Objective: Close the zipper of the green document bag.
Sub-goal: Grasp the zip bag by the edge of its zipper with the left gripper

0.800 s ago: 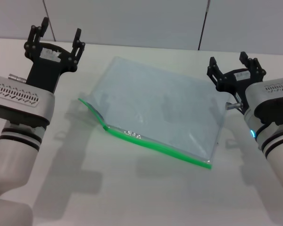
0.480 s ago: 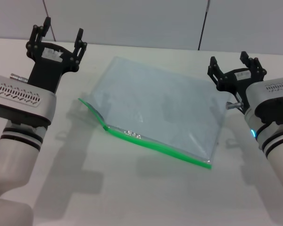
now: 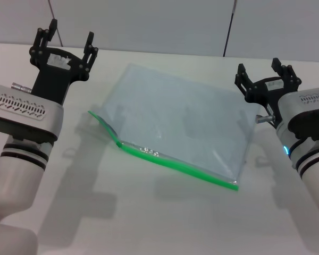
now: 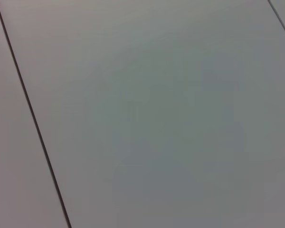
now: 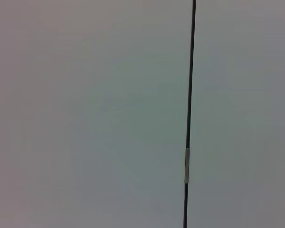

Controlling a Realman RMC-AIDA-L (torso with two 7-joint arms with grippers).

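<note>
The green document bag (image 3: 183, 125), a flat pale blue-green pouch, lies slantwise in the middle of the white table (image 3: 149, 218). Its zipper (image 3: 175, 163) is the bright green strip along the near long edge; at its left end the edge lifts and gapes apart. I cannot make out the slider. My left gripper (image 3: 69, 38) is held up to the left of the bag, open and holding nothing. On the bag's right, my right gripper (image 3: 263, 73) is raised too, open and holding nothing. Both wrist views show only wall panels.
A panelled wall (image 3: 149, 24) with dark seams stands behind the table's far edge. Both forearms hang over the table's left and right sides.
The left gripper has not moved. The bag and the right arm have stayed put.
</note>
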